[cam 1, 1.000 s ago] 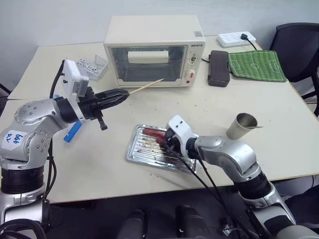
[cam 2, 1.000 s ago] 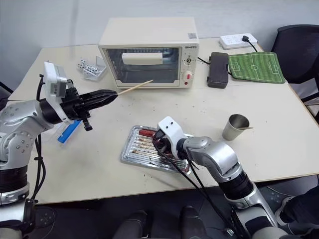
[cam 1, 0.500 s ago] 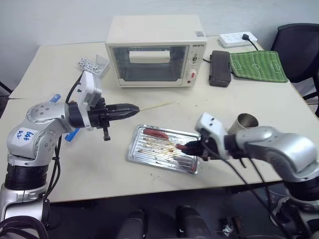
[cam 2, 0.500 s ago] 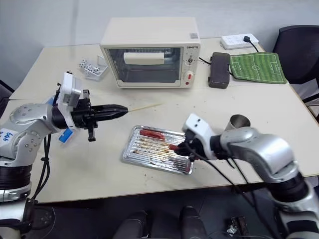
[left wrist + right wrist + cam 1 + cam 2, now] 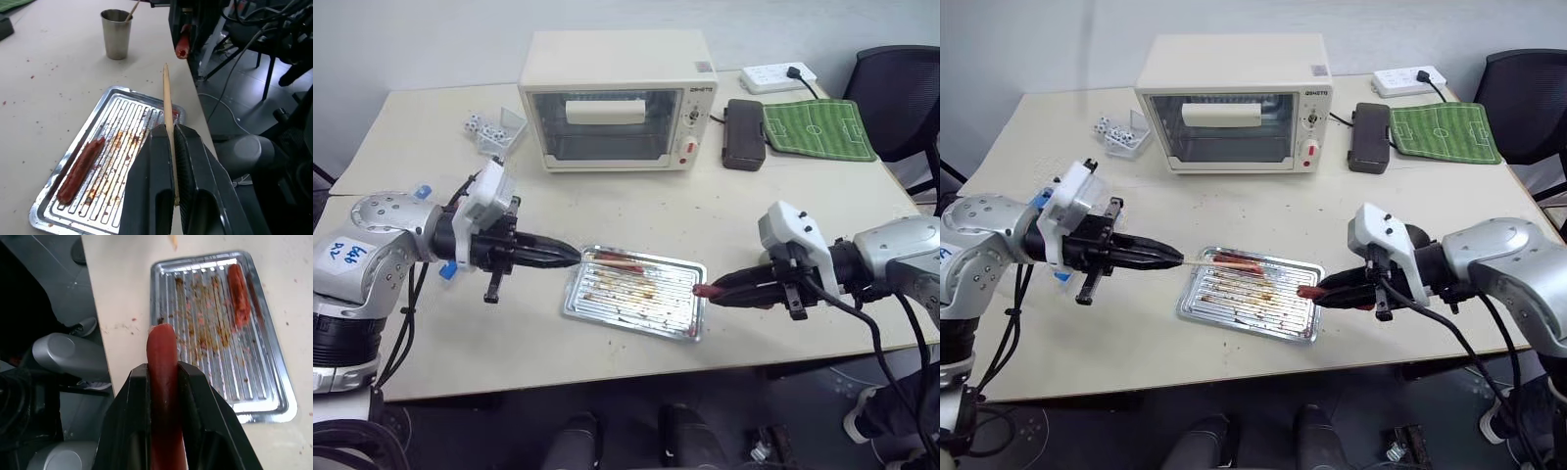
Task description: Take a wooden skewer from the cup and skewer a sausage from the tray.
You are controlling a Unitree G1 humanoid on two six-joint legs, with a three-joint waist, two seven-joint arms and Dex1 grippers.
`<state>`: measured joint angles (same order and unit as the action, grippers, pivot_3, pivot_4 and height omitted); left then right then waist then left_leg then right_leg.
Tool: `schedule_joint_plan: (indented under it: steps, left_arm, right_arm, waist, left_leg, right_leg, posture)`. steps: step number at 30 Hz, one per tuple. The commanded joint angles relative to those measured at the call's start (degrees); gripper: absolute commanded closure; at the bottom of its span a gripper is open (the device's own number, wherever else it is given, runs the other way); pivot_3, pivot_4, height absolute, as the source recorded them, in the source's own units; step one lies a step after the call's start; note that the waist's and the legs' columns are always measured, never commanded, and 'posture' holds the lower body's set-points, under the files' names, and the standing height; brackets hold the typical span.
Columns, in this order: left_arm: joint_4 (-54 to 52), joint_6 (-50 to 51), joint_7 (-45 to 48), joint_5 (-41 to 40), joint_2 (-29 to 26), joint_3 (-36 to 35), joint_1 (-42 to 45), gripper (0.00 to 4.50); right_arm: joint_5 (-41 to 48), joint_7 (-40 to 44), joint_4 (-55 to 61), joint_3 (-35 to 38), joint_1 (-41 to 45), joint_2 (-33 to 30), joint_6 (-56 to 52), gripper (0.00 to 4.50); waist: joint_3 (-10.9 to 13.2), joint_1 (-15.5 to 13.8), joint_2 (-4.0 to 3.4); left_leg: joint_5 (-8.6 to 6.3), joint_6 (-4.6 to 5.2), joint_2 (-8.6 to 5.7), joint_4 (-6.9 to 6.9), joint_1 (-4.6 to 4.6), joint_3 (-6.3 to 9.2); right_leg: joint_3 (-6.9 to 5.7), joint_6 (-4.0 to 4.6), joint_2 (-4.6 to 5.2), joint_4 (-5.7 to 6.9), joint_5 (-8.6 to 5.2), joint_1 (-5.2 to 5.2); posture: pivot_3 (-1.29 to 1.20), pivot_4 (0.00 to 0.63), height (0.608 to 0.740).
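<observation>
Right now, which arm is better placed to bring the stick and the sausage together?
Probably the left: its gripper holds the wooden skewer with the tip already aimed toward the sausage gripped by the right gripper above the tray's edge.

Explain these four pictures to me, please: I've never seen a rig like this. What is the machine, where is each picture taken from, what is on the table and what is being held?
It is a humanoid robot with two arms, each ending in a two-fingered black hand. Two pictures come from cameras in its head, looking down over the table. The other two come from cameras on its wrists, looking along each hand's fingers.

On the table lie a metal tray with one sausage left in it, a cream toaster oven, a metal cup, a small football-pitch mat, a dark case, a power strip and a clear box of dice.

The left hand is shut on a thin wooden skewer, pointing it across the tray. The right hand grips a second sausage, lifted off the tray, its end facing the skewer's tip. They are not yet touching.
</observation>
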<state>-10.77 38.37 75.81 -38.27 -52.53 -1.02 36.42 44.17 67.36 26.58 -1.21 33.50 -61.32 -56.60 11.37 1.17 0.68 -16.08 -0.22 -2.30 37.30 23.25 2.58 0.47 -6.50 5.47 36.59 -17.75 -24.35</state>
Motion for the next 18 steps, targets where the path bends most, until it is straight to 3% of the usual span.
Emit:
schedule_joint_plan:
  steps: [1,18]
  left_arm:
    - [-2.6,0.53,0.65,-1.63,0.22,-0.33,1.61,4.5]
    - [-3.34,0.3,0.9,-0.83,1.66,0.91,2.23,4.5]
  right_arm:
    - [1.46,-0.8,1.44,1.75,1.2,0.5,0.08,3.76]
    - [7.96,-5.33,3.36,3.09,3.74,2.99,-3.88,3.76]
  waist:
    - [0.0,-0.12,0.0]
    - [0.0,-1.12,0.0]
  left_leg:
    - [0.0,0.0,-0.01,0.0,0.0,0.0]
    - [0.03,-0.05,-0.02,0.1,0.01,-0.01]
  right_leg:
    - [0.0,0.0,0.01,0.01,0.0,0.0]
    - [0.01,0.0,0.01,0.08,0.0,-0.01]
  posture:
    - [0.0,0.15,0.74]
    - [0.0,0.15,0.74]
